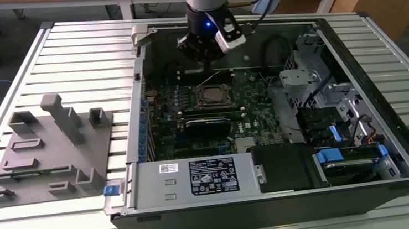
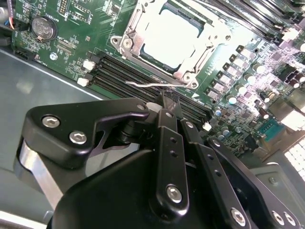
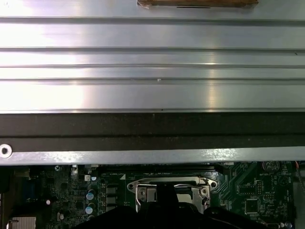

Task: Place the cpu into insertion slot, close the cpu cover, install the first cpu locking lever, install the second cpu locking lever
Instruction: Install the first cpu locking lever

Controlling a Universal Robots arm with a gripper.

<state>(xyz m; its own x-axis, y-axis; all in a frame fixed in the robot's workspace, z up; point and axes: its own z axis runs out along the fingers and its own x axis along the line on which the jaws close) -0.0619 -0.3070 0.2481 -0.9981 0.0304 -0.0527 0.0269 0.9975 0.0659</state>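
The open computer case holds the green board with the insertion slot (image 1: 213,95) near its middle. In the second wrist view the cpu (image 2: 169,34) lies in the slot, its silver top bright, and the cpu cover (image 2: 134,26) lies flat around it. A thin wire locking lever (image 2: 143,84) sticks out free along the socket's near side, and in the exterior view it (image 1: 205,82) rises toward the tool. My gripper (image 1: 206,69) hangs just behind the socket. Its black fingers (image 2: 163,101) are shut together, tips right beside the lever, with nothing seen between them. The socket frame (image 3: 171,187) sits in front of the gripper (image 3: 167,202).
Long black memory slots (image 2: 133,71) run between gripper and socket. A black card (image 1: 207,126) lies in front of the socket. The drive cage and cables (image 1: 313,83) fill the exterior view's right, and the power supply (image 1: 195,176) is in front. A grey fixture tray (image 1: 45,156) stands outside the case.
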